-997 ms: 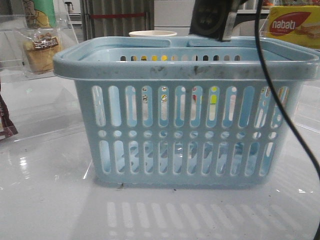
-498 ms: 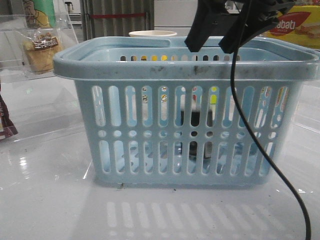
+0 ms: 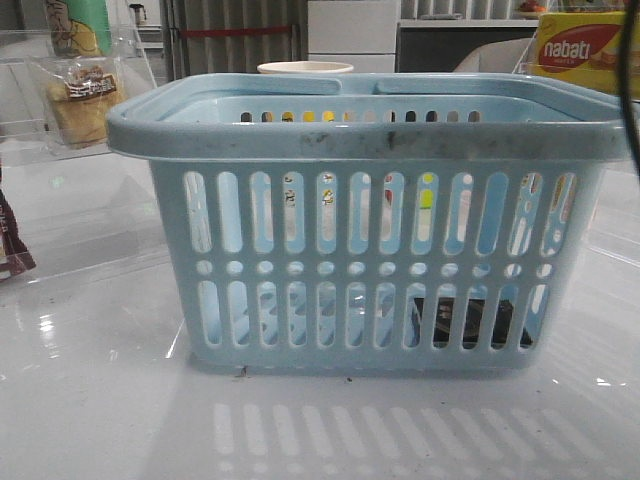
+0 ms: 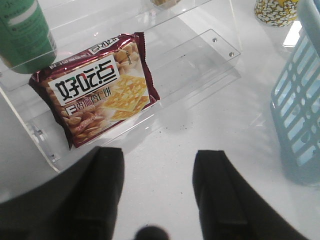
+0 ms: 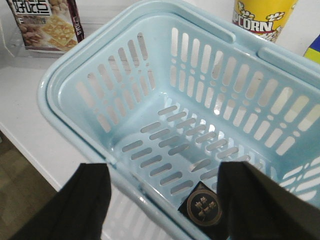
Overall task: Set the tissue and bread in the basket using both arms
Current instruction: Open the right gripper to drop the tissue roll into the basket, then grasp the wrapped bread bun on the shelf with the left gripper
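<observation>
In the front view, you are seeing the basket (image 3: 370, 220) filling the middle of the table; the tissue (image 3: 465, 320) is lying on its floor at the right end, and the bread (image 3: 82, 100) is sitting on the clear shelf (image 3: 30, 150) far left.

In the left wrist view, your left gripper (image 4: 157, 187) is hanging released over bare table, near the maroon cracker packet (image 4: 97, 87).

In the right wrist view, your right gripper (image 5: 165, 200) is spread wide above the basket rim, holding nothing; the popcorn cup (image 5: 262, 17) is standing behind.
</observation>
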Available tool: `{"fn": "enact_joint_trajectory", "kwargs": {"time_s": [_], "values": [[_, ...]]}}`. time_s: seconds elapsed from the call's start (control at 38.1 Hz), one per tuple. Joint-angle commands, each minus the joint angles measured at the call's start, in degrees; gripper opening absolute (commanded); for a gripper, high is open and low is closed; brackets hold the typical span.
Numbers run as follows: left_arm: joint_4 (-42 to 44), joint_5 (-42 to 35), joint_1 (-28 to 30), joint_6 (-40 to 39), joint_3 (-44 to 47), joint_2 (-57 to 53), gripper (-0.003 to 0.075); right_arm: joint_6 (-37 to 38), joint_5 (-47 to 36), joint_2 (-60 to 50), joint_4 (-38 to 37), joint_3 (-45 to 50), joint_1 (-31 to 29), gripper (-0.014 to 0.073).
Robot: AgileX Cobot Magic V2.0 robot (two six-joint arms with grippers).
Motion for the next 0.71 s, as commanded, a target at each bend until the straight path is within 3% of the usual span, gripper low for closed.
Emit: {"fn": "enact_joint_trajectory", "kwargs": {"time_s": [0.0,0.31,0.52,0.68], "values": [[-0.52,-3.51,-0.07,-0.35,-1.71,0.02,0.0382,-1.02,-3.24,-5.57,0.79,1.75,-0.02,0.0560],[-0.52,-5.64,-0.07,-0.35,-1.71,0.02,0.0393,-1.02,-2.79,-14.61,0.79,9.44,-0.02,0.0560],[-0.52,-10.09,-0.07,-0.35,-2.30,0.35,0.0583,-1.02,-1.89,-15.03,0.79,9.92,-0.02,0.0560],[-0.65,-10.60,-0.07,-0.35,-5.21,5.04,0.0590,-1.02,-1.89,-14.86,0.79,9.92,-0.02,0.0560]]}}
